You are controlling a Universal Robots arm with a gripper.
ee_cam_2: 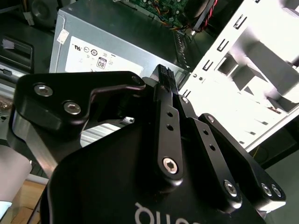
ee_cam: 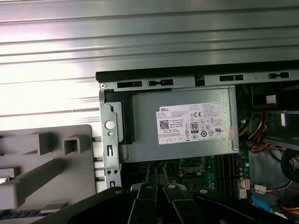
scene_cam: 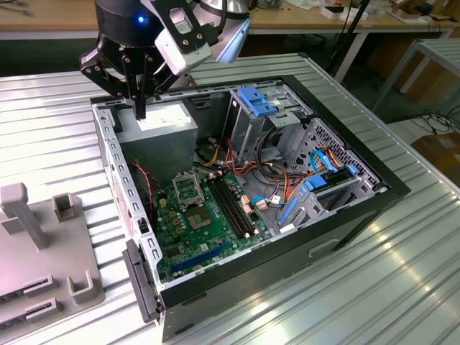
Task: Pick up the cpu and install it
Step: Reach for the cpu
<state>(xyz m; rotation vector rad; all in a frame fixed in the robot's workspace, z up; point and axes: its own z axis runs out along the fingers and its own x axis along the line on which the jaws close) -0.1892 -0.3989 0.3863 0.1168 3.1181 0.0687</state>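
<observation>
— Black gripper (scene_cam: 140, 109), exterior view first: I have it hanging over the psu (scene_cam: 162, 133), at the far corner of the case (scene_cam: 345, 223) on the exterior view's left. Its fingers are pressed together, with nothing between them that I can make out.
— And the cpu?
— I can't tell where it lies. The socket (scene_cam: 188, 190) sits on the board, nearer than the psu. A grey fixture (scene_cam: 43, 244) stands outside the case, on the exterior view's left.
— Second wrist view?
— Gripper (ee_cam_2: 163, 73) closed above the psu (ee_cam_2: 117, 32). The white label (ee_cam_2: 93, 58) on it carries printed marks.
— First wrist view?
— Gripper (ee_cam: 156, 169) closed again. The label (ee_cam: 194, 122) shows a barcode, certification marks and fine print, and the socket (ee_cam: 190, 163) is near the psu.
— How would you handle it?
— My judgement: go slowly, stay above the case rim and cables, and keep the fingers vertical.
</observation>
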